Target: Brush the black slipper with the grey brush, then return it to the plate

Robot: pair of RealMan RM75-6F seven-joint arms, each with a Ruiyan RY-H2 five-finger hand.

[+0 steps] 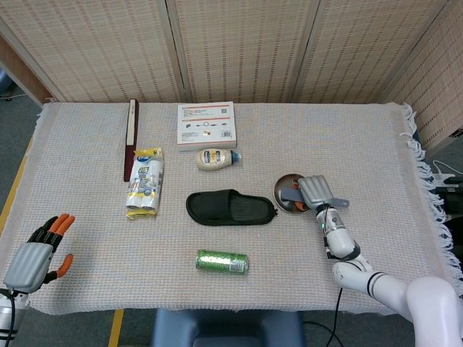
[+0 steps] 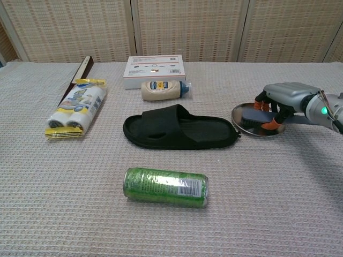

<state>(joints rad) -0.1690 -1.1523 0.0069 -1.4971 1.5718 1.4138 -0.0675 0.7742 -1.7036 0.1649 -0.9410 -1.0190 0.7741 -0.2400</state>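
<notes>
Grey brush (image 2: 256,119) gripped, right hand (image 2: 282,100) over plate (image 2: 242,111)

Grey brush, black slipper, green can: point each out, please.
grey brush (image 2: 251,119): chest view, its head over the plate.
black slipper (image 2: 179,127): chest view, strap edge.
green can (image 2: 166,187): chest view, middle of its side.

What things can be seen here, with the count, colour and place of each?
slipper: 1, black, table middle.
brush: 1, grey, on the plate, in the right hand.
plate: 1, silver, right of the slipper.
can: 1, green, lying near the front edge.
squeeze bottle: 1, cream, lying behind the slipper.
box: 1, white, at the back.
twin-roll pack: 1, yellow-white, left.
flat stick: 1, dark red and cream, back left.
left hand: grey, orange fingertips, holds nothing.
right hand: grey, grips the brush.
</notes>
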